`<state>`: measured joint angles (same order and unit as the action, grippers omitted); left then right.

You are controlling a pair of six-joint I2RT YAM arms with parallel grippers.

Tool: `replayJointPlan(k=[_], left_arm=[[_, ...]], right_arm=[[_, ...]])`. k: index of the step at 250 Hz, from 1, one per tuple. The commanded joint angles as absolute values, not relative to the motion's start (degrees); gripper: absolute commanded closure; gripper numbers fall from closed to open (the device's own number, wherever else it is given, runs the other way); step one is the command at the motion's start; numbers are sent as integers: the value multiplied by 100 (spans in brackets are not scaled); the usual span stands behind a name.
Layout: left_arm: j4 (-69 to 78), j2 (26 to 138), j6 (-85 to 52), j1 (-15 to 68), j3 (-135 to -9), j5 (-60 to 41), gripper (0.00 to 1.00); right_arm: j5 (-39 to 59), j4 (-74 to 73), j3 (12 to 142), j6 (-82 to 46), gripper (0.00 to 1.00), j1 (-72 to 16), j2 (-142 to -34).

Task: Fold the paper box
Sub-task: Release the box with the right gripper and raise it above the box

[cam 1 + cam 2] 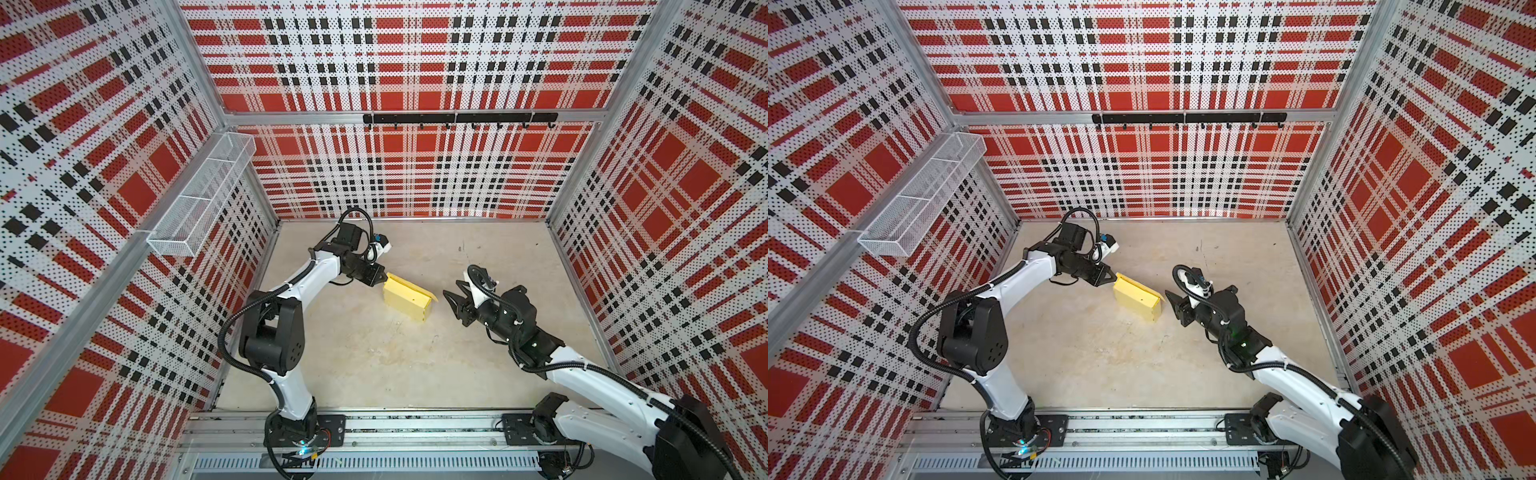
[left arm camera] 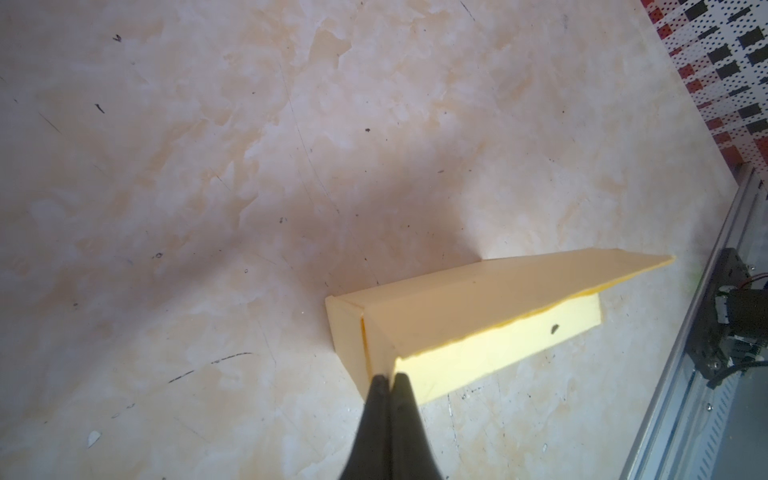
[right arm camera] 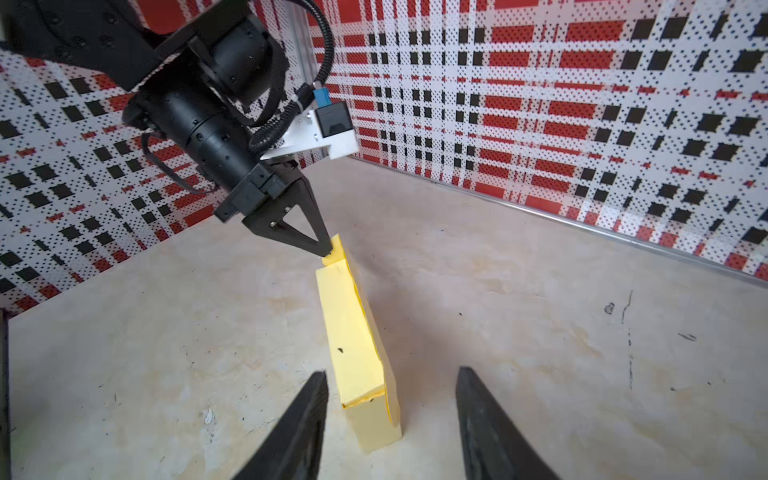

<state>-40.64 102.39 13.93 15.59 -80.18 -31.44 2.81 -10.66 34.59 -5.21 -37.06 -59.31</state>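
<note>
The paper box is pale yellow and folded into a long narrow block lying near the middle of the table. Its long lid flap stands slightly ajar along the top. My left gripper is shut on the lid's corner at the box's far left end, which also shows in the right wrist view. My right gripper is open at the other end. That end of the box lies just beyond the spread fingers without touching them.
A wire basket hangs on the left wall and a black hook rail on the back wall. The arms' base rail runs along the table's front edge. A small white scrap lies on the tabletop.
</note>
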Motion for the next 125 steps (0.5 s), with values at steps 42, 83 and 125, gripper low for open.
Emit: replayJointPlan(k=[42, 83, 125], left_arm=[[-4052, 10119, 1334, 1600, -8011, -3113, 98], [-3977, 10112, 1322, 1589, -7934, -3138, 98], [-3978, 10072, 1336, 1598, -7922, -3124, 98]], right_arm=[[-195, 1911, 5152, -1289, 49, -4162, -7066], [-205, 2033, 5403, -1756, 49, -4165, -7370], [-363, 2173, 5622, -1833, 53, -4165, -7617]])
